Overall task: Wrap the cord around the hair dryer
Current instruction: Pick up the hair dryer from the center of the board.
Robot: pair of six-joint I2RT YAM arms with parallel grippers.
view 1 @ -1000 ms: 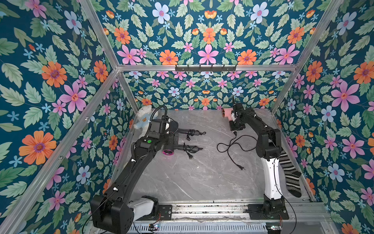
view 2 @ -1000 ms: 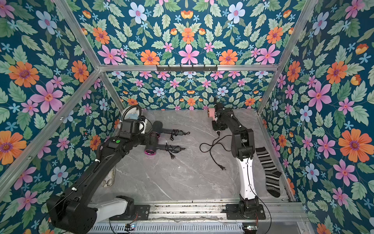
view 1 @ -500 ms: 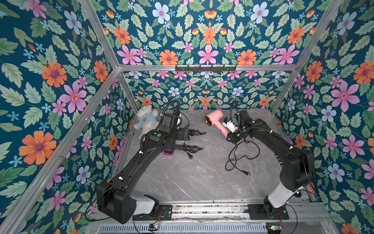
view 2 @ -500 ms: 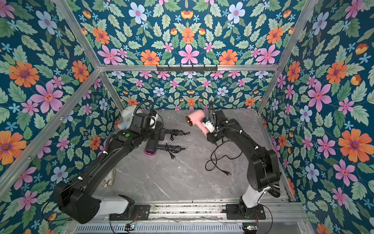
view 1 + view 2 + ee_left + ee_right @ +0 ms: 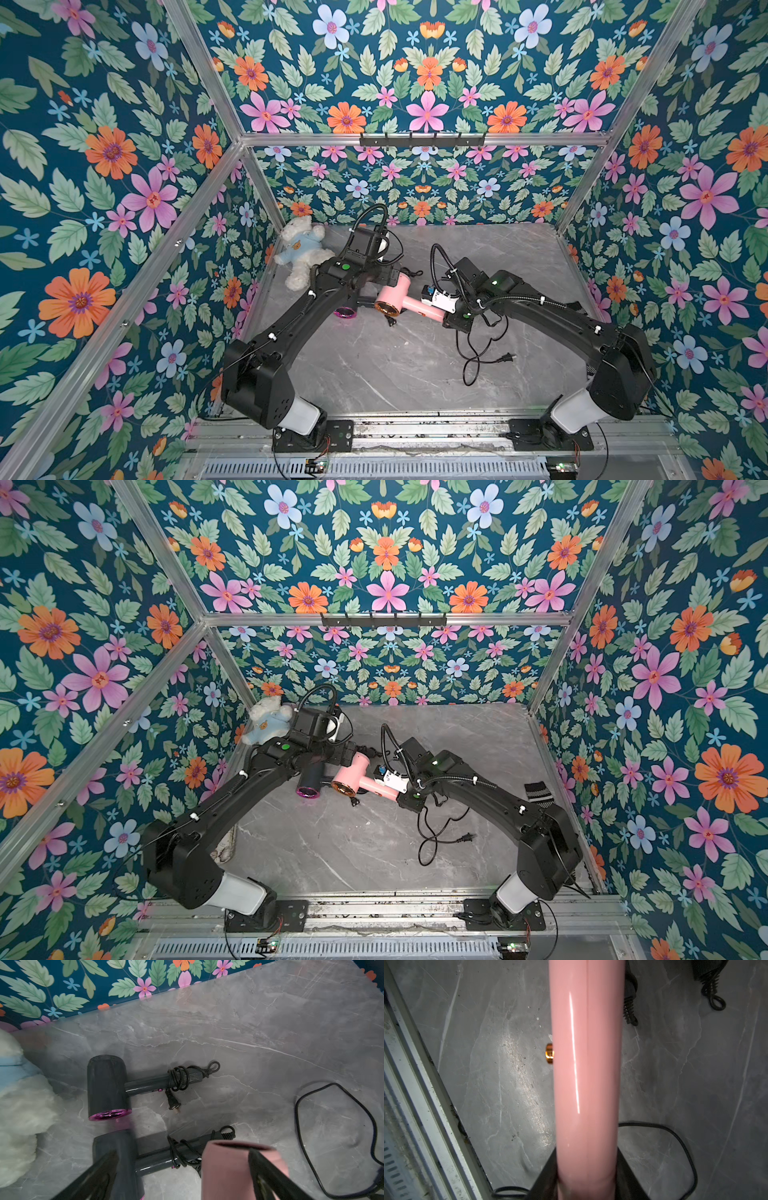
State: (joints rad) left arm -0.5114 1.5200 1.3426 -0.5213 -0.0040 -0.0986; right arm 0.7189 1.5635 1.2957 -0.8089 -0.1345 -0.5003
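looking at both top views, the pink hair dryer [image 5: 409, 302] is gripped by its handle in the right gripper [image 5: 444, 312], its cord [image 5: 478, 353] trailing loose on the table [image 5: 374, 374]. in the left wrist view, the left gripper [image 5: 182, 1152] is spread wide (nothing clamped) about the dryer's head. in the right wrist view, the handle is pinched snugly. the head should be centred between the jaws before closing.

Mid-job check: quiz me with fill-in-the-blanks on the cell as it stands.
The right tool grips the pink hair dryer by its ____.
The left tool stands ____ near the pink head.
Both dark dryers have cords ____ around their handles.
The pink dryer's cord lies loose on the ____.
Missing: handle; open; wrapped; table.
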